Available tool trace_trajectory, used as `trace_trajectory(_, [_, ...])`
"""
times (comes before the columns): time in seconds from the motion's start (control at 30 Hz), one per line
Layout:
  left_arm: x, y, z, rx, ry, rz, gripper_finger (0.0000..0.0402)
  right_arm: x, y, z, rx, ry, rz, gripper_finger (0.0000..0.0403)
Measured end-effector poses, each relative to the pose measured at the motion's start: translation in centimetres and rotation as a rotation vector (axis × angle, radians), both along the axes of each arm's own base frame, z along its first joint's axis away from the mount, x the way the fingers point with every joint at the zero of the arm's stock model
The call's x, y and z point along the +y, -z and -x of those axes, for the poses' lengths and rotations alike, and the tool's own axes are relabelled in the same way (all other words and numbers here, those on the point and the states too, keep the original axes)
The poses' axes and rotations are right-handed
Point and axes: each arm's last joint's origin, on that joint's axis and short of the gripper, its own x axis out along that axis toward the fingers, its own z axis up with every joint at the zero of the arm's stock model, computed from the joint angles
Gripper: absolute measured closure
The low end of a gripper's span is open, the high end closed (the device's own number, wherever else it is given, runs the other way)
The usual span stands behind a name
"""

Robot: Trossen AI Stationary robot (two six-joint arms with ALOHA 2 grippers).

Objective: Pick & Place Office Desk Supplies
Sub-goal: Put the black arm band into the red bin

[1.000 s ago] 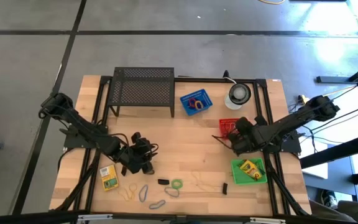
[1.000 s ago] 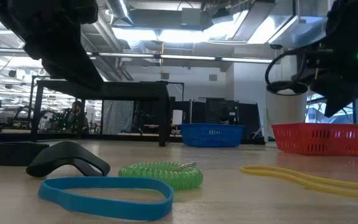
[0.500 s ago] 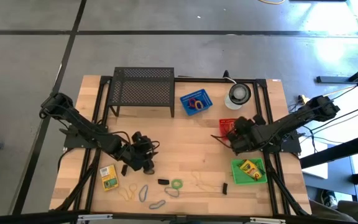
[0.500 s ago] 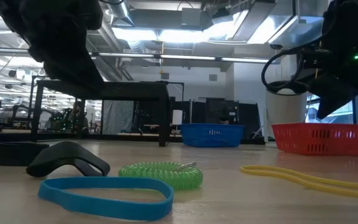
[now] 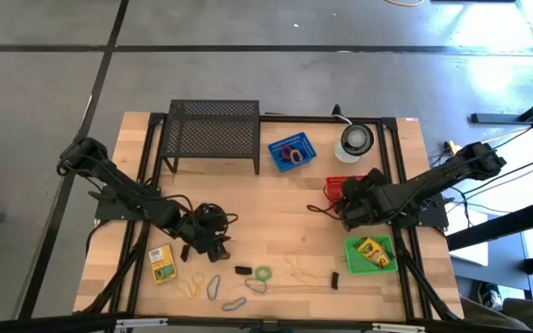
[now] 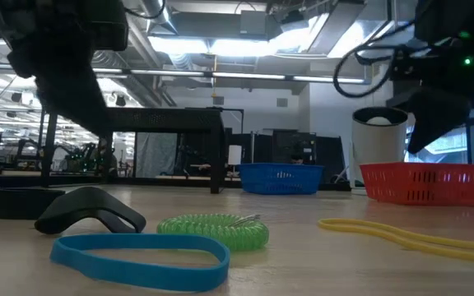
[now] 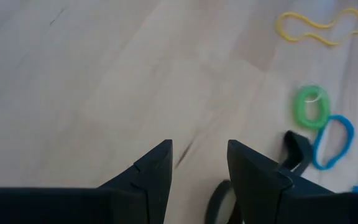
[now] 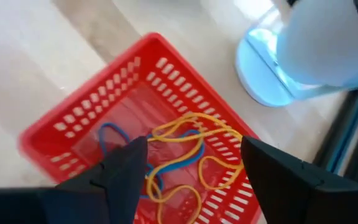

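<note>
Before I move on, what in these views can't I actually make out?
- Red basket, high view: the right gripper covers most of it, hiding its contents.
- Blue basket, low view: its wall hides what is inside.
- Small black clip, left wrist view: blurred, partly behind a finger.
- Crayon box label, high view: too small to read.

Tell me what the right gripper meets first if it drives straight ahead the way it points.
Probably the rubber bands lying in the red basket: the right gripper, open, points straight into it. How far above it hangs is unclear.
</note>
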Motion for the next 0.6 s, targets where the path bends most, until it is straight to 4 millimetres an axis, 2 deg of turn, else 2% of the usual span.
trace_trajectory(0.23, [1.0,-0.8,1.6,0.049,-0.124,0.009,0.0254,-0.2,-0.1,-0.7,0.027,-0.056,-0.076,0.0143])
trace_trajectory(0.6, [2.8,-3.5,4.5,0.020,-0.205,-0.017,0.0254,-0.8,-0.1,-1.9,0.031,-0.154,-0.140,0.0143])
